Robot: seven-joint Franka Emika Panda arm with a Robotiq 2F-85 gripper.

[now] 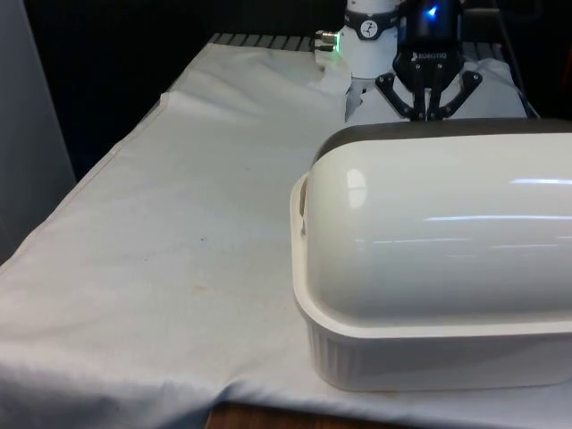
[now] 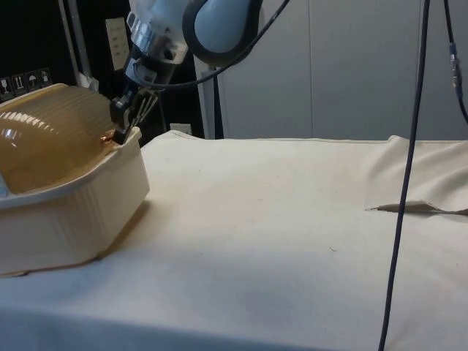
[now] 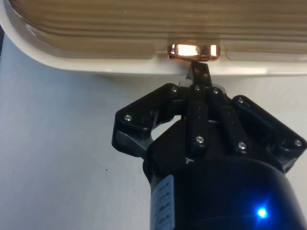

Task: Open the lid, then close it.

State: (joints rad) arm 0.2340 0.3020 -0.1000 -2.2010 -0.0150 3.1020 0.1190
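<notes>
Front view: I see the cream plastic bread box point(image 1: 429, 295) on the front view's right, black two-finger gripper point(image 1: 430, 113) behind its domed lid point(image 1: 447, 223). Side view: fingertips at the rim. Wrist view: fingers pinched together at the shiny copper handle point(image 3: 193, 51).

Gripper point(image 3: 200, 72) down, fingers pressed together

A white cloth point(image 1: 152, 232) is covering the table, lying creased and rumpled near its edges, and a strip of brown tabletop point(image 1: 259, 418) is showing under the near hem. Black curtains point(image 1: 116, 54) are hanging behind the far end. In the side view, grey cabinet doors point(image 2: 351, 66) are standing behind, with a dark cable point(image 2: 409, 168) hanging in front.
</notes>
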